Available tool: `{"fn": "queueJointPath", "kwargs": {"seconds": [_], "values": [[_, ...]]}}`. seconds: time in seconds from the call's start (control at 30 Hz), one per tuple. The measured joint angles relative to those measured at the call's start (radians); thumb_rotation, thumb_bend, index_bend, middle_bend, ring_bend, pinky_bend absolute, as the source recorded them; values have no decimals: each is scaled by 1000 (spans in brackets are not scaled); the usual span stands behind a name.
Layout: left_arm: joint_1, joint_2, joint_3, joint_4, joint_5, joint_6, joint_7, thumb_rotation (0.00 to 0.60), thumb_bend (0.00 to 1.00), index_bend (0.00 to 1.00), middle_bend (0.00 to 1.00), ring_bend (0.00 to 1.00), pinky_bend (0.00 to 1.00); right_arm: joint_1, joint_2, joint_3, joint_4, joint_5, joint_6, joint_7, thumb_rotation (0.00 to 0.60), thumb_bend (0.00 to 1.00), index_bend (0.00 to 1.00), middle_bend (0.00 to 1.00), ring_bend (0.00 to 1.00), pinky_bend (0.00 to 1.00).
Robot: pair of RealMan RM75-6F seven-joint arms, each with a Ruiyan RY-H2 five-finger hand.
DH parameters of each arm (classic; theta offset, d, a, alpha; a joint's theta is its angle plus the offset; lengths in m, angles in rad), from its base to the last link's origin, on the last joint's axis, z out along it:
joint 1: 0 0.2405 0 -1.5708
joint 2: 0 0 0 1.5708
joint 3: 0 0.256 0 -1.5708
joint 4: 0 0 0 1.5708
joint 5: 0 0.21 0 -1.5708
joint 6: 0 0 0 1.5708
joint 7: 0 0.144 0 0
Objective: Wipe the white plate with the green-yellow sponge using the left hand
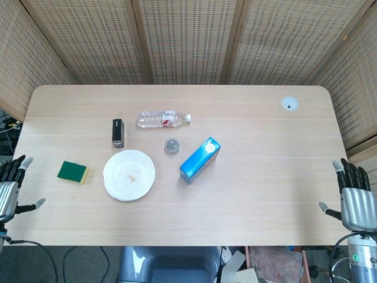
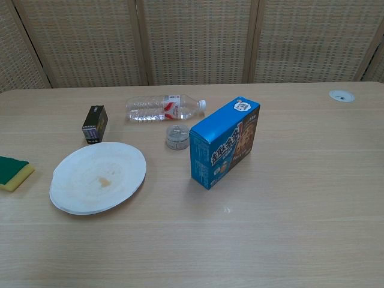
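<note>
Both hands (image 1: pixel 10 188) (image 1: pixel 355 197) over table (image 1: pixel 265 177) edges

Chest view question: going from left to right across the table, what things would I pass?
Sponge → plate → round tin → blue box → round hole in the table. The small black box and the water bottle lie farther back and overlap others sideways, so I left them out.

I see a matt pale wood table (image 1: pixel 265 177), a clear plastic bottle (image 1: pixel 162 119), a glossy cardboard box (image 2: pixel 223 144), and woven cane screens (image 1: pixel 182 41).
</note>
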Motion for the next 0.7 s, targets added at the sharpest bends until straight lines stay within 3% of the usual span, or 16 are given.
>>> {"fn": "queueJointPath", "kwargs": {"seconds": [0.37,0.53,0.7], "values": [[-51,-45,-23,121,0,-96,-25,600,0,0,0,0,0,0,-6,-2,10,12,-11,-6,600,0,0,0,0,0],[-126,-102,-25,313,16,-223,-94,600,0,0,0,0,21,6,-12,-1,8,16,-18,-19,600,0,0,0,0,0],[-205,-202,-4,586,65,-343,-231,600,0,39,24,17,131,11,-15,7,9,41,-33,-24,600,0,0,0,0,0]]}}
